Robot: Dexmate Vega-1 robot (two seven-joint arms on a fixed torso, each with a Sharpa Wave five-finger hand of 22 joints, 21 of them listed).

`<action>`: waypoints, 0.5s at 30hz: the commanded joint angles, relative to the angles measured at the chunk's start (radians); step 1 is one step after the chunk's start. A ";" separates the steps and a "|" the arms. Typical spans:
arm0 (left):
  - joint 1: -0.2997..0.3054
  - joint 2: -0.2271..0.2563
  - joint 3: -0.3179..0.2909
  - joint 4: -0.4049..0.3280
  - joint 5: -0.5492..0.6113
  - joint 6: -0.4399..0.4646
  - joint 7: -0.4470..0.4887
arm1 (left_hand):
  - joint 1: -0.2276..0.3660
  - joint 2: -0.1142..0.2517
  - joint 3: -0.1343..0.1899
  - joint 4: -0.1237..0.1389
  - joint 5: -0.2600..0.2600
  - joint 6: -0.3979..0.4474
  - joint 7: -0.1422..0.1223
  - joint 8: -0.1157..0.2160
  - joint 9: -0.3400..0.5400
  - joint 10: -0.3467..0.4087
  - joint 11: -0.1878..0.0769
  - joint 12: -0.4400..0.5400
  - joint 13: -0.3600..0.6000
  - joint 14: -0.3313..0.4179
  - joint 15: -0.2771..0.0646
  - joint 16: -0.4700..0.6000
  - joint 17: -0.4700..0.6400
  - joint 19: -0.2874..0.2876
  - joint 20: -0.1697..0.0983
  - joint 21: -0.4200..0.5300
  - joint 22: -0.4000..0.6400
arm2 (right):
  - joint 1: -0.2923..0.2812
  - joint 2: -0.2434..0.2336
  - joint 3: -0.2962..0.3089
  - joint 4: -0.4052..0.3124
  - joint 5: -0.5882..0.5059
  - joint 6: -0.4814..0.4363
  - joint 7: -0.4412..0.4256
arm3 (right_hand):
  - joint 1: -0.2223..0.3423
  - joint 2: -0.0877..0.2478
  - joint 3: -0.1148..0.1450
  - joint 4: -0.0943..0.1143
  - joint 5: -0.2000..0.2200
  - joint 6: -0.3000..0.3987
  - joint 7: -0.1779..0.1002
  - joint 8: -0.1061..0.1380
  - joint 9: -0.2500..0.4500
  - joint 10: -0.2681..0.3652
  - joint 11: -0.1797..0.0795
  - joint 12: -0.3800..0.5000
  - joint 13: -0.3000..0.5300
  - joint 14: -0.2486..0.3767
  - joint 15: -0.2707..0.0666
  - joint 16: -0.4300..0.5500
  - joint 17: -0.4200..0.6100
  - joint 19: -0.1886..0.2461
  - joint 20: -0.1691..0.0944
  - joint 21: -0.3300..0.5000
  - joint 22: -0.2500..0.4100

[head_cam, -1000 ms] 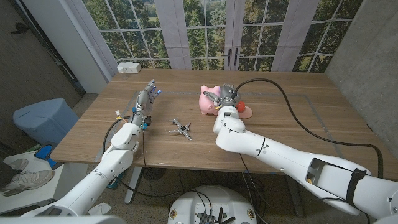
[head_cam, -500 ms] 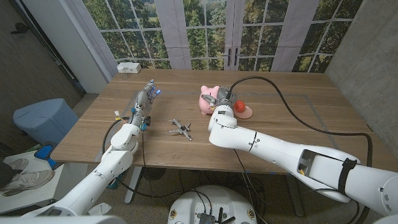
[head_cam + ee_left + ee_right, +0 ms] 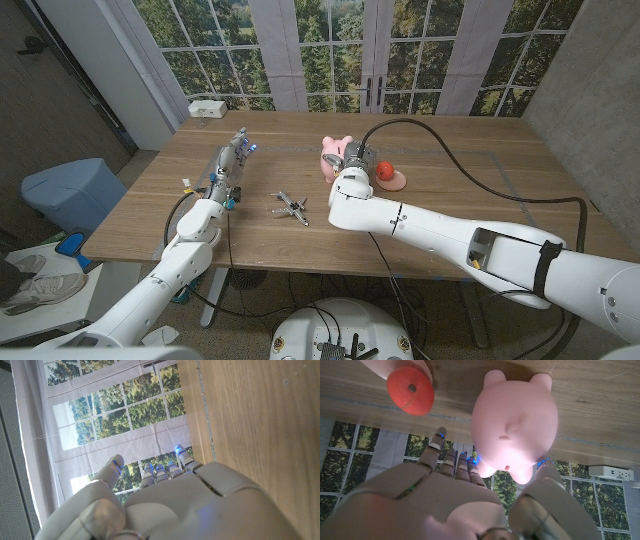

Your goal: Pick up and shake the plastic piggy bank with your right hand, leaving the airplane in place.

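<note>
The pink plastic piggy bank (image 3: 332, 155) stands on the wooden table (image 3: 480, 200) just right of the middle; it is also seen in the right wrist view (image 3: 515, 417). My right hand (image 3: 353, 168) is against its near right side and hides part of it. In the right wrist view my right hand (image 3: 470, 500) reaches around the pig, fingers (image 3: 451, 462) on one side and thumb (image 3: 543, 472) on the other, with no firm grip visible. The small grey airplane (image 3: 291, 206) lies to the left, nearer me. My left hand (image 3: 232, 160) is at the table's left, fingers straight, holding nothing.
A red ball (image 3: 383, 171) on a pink dish (image 3: 397, 181) sits right beside my right hand. A black cable (image 3: 470, 165) arcs over the table's right half. A white box (image 3: 207, 108) stands at the far left corner. A blue bin (image 3: 72, 190) is on the floor.
My right hand and forearm have swung left and closer in around the piggy bank. The pig, airplane and left hand stay where they were.
</note>
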State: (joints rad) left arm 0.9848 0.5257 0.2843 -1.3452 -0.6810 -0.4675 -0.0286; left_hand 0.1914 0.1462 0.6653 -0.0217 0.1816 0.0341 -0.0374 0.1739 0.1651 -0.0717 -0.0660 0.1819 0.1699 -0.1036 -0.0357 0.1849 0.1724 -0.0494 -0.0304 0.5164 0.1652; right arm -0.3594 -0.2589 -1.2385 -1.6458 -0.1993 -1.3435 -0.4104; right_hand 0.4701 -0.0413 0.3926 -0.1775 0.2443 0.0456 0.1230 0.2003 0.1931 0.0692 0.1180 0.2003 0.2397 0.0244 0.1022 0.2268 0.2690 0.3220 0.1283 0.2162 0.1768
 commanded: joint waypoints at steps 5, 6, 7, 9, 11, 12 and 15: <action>-0.004 0.002 0.002 0.003 -0.003 -0.003 -0.015 | 0.010 0.023 -0.002 -0.010 0.003 0.002 0.002 0.004 0.005 -0.006 0.008 0.007 0.004 0.004 -0.022 0.001 -0.001 0.006 -0.047 -0.008 0.002 | -0.003 -0.022 -0.007 -0.058 -0.175 -0.052 0.155 | 0.140 0.033 0.054 -0.012 -0.001 -0.038 0.072 0.003 0.005 -0.020 0.008 0.007 0.003 0.019 0.002 0.009 -0.004 0.034 -0.042 0.006 0.000; -0.005 0.003 0.002 0.002 -0.004 -0.003 -0.016 | 0.010 0.022 -0.002 -0.012 0.003 0.002 0.003 0.004 0.005 -0.006 0.008 0.007 0.004 0.004 -0.022 0.001 -0.001 0.007 -0.047 -0.008 0.002 | -0.016 -0.013 0.004 -0.051 -0.238 -0.052 0.199 | 0.156 0.038 0.060 -0.013 -0.002 -0.039 0.070 0.004 0.005 -0.020 0.006 0.008 0.003 0.018 0.003 0.008 -0.005 0.034 -0.044 0.005 0.000; -0.004 0.002 0.001 0.002 -0.003 -0.003 -0.015 | 0.010 0.022 -0.003 -0.013 0.002 0.002 0.002 0.004 0.005 -0.006 0.008 0.007 0.004 0.004 -0.022 0.001 -0.001 0.007 -0.046 -0.009 0.002 | -0.028 -0.004 0.012 -0.042 -0.296 -0.052 0.241 | 0.176 0.042 0.068 -0.013 -0.004 -0.041 0.070 0.004 0.005 -0.022 0.006 0.008 0.004 0.018 0.003 0.008 -0.005 0.035 -0.046 0.004 0.000; -0.003 0.003 0.001 -0.002 -0.002 -0.002 -0.013 | 0.010 0.021 -0.003 -0.014 0.002 0.002 0.003 0.004 0.005 -0.006 0.008 0.008 0.004 0.004 -0.022 0.001 -0.001 0.008 -0.046 -0.009 0.002 | -0.046 0.013 0.032 -0.025 -0.410 -0.052 0.350 | 0.210 0.048 0.081 -0.014 -0.008 -0.044 0.072 0.005 0.005 -0.025 0.009 0.008 0.004 0.019 0.003 0.007 -0.007 0.037 -0.048 0.002 -0.001; -0.002 0.005 0.001 -0.006 0.000 0.000 -0.009 | 0.010 0.021 -0.003 -0.015 0.002 0.002 0.003 0.004 0.005 -0.005 0.007 0.008 0.004 0.004 -0.022 0.001 -0.001 0.008 -0.046 -0.010 0.002 | -0.056 0.030 0.049 -0.004 -0.476 -0.052 0.421 | 0.237 0.037 0.085 -0.014 -0.016 -0.049 0.078 0.006 0.005 -0.029 0.015 0.008 0.004 0.015 0.011 0.004 -0.009 0.034 -0.034 -0.002 -0.001; -0.001 0.005 0.001 -0.008 0.001 0.000 -0.007 | 0.011 0.020 -0.004 -0.016 0.002 0.003 0.003 0.004 0.005 -0.005 0.008 0.008 0.004 0.004 -0.022 0.001 -0.001 0.008 -0.046 -0.010 0.002 | -0.057 0.040 0.053 0.012 -0.500 -0.052 0.444 | 0.234 0.016 0.075 -0.007 -0.023 -0.050 0.078 0.006 0.005 -0.030 0.019 0.009 0.004 0.010 0.015 0.002 -0.009 0.027 -0.018 -0.006 0.000; 0.001 0.006 0.000 -0.010 0.001 0.000 -0.004 | 0.012 0.020 -0.004 -0.019 0.002 0.003 0.003 0.004 0.005 -0.005 0.008 0.008 0.005 0.005 -0.022 0.000 -0.002 0.010 -0.045 -0.012 0.002 | -0.047 0.062 0.058 0.059 -0.527 -0.052 0.497 | 0.119 -0.048 -0.006 0.052 -0.025 -0.048 0.086 0.005 0.007 -0.045 0.028 0.010 0.007 -0.031 0.033 -0.005 0.004 -0.009 0.023 -0.020 0.003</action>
State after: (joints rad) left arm 0.9836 0.5285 0.2842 -1.3443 -0.6839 -0.4686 -0.0397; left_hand 0.1914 0.1462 0.6610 -0.0339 0.1816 0.0341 -0.0374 0.1740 0.1652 -0.0717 -0.0660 0.1818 0.1699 -0.1036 -0.0357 0.1849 0.1674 -0.0441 -0.0358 0.5089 0.1651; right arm -0.3808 -0.2531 -1.2251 -1.6662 -0.3999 -1.3876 -0.2178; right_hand 0.6609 -0.0368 0.4372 -0.1595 0.2176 0.0011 0.1213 0.2003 0.1949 0.0355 0.1374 0.2060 0.2411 0.0194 0.1204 0.2280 0.2614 0.3305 0.1234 0.2041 0.1768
